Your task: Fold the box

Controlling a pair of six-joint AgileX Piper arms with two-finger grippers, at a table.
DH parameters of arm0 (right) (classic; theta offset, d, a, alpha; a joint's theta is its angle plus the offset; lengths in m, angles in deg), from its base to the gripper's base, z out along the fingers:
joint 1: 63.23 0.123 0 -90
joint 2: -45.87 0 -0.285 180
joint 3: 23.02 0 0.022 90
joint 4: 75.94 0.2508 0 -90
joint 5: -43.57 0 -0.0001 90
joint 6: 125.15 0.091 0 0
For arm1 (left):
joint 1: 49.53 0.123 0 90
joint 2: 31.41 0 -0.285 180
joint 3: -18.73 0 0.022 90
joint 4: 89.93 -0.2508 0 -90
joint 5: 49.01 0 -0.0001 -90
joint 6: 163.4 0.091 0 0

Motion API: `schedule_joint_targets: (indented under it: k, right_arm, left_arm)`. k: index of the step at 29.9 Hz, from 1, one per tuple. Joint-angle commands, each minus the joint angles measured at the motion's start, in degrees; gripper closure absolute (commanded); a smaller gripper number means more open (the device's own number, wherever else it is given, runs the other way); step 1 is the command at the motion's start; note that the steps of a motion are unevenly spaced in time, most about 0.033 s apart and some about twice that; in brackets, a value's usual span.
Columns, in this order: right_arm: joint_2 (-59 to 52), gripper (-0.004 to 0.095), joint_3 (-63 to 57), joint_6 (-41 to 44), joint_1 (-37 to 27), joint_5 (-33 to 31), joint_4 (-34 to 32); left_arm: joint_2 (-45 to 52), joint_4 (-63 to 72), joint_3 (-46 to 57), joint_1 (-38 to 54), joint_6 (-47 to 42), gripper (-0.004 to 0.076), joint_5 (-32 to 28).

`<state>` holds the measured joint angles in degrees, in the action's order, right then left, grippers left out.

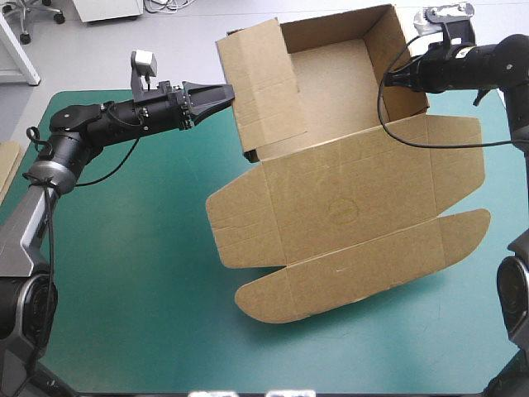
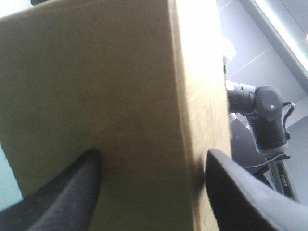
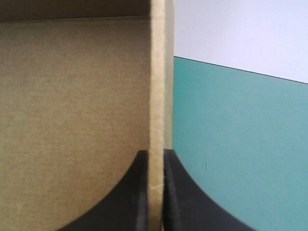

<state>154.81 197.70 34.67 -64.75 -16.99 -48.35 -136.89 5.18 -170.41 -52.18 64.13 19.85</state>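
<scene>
Box [image 1: 331, 207] sits toward the far right of the table [image 1: 124, 273]: tray end w/ walls up by the far edge, lid flat toward the near edge. My right gripper [image 3: 156, 153] is pinched on the tray's right wall, w/ the board edge between the fingers. Left gripper [image 2: 153, 155] is spread wide at the left side panel, w/ board between the fingers, not clamped.

Step, as I read it, is getting that left panel upright & tucked. To do it well I'd use the right pinch as a firm anchor so the tray can't skate. I'd press near the panel's crease, not mid-panel. Go slow, and watch that the tray's left corners don't buckle.
</scene>
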Motion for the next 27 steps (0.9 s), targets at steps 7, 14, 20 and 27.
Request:
schedule_joint_targets:
  k: [7,14,20,27]
  right_arm:
    - [-3.21,0.0923,1.55,2.89,-0.34,4.02,2.84]
    - [-2.29,0.0922,1.55,4.83,-0.15,3.23,3.66]
    - [-0.77,0.092,1.55,7.01,1.21,2.43,1.58]
    - [0.53,0.0917,1.55,13.07,7.14,3.38,-7.73]
  left_arm:
    - [3.36,0.34,-5.63,-1.95,-1.35,0.0216,3.01]
    - [3.36,-22.85,-17.84,-7.25,-10.85,0.0216,-2.77]
    - [2.99,-36.28,-24.51,-8.38,-20.05,0.0216,-5.52]
    - [2.74,-44.12,-24.78,-8.38,-25.65,0.0216,-7.86]
